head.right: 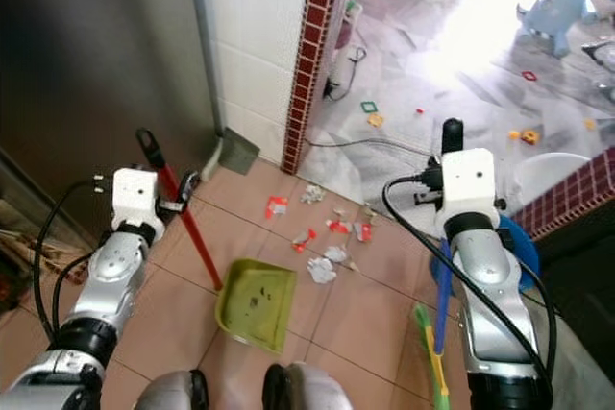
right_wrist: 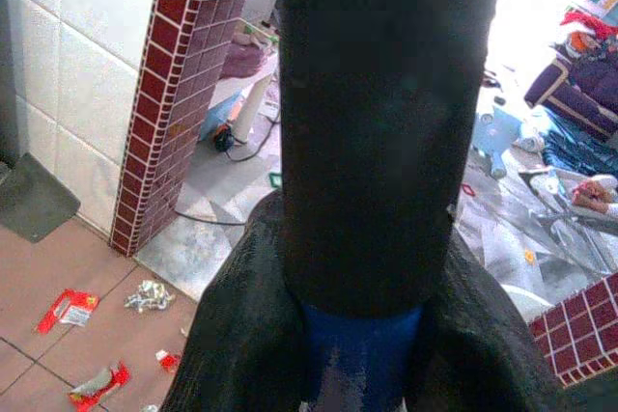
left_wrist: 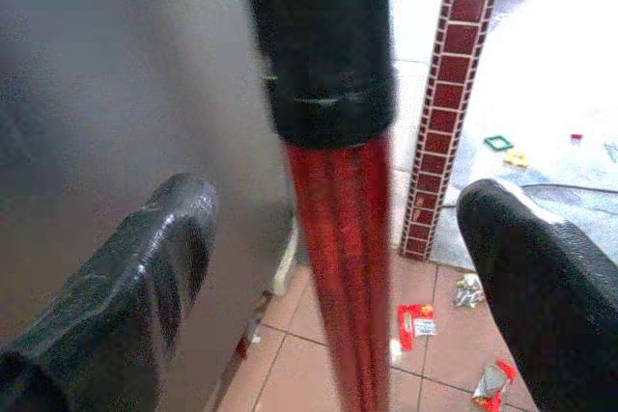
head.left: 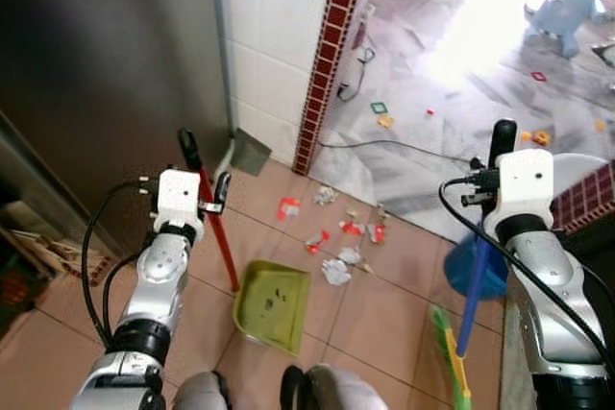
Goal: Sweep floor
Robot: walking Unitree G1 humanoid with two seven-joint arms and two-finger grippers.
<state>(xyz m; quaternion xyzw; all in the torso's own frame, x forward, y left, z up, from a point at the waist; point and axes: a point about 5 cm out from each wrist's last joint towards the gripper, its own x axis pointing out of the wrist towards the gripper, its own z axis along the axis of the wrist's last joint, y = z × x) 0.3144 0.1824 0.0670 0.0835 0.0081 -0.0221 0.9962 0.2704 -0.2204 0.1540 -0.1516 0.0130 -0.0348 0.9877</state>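
Two tools up: my right gripper [head.right: 450, 146] clamps the blue broom [head.right: 440, 300], my left gripper [head.left: 207, 172] gapes around the red dustpan handle [head.left: 219, 232], which may topple, wrappers [head.left: 332, 237] littering mid-floor beyond the dustpan [head.left: 272, 304].

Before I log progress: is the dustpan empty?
Nearly empty: the green dustpan holds only a few dark specks, while the wrappers lie on the tiles beyond it.
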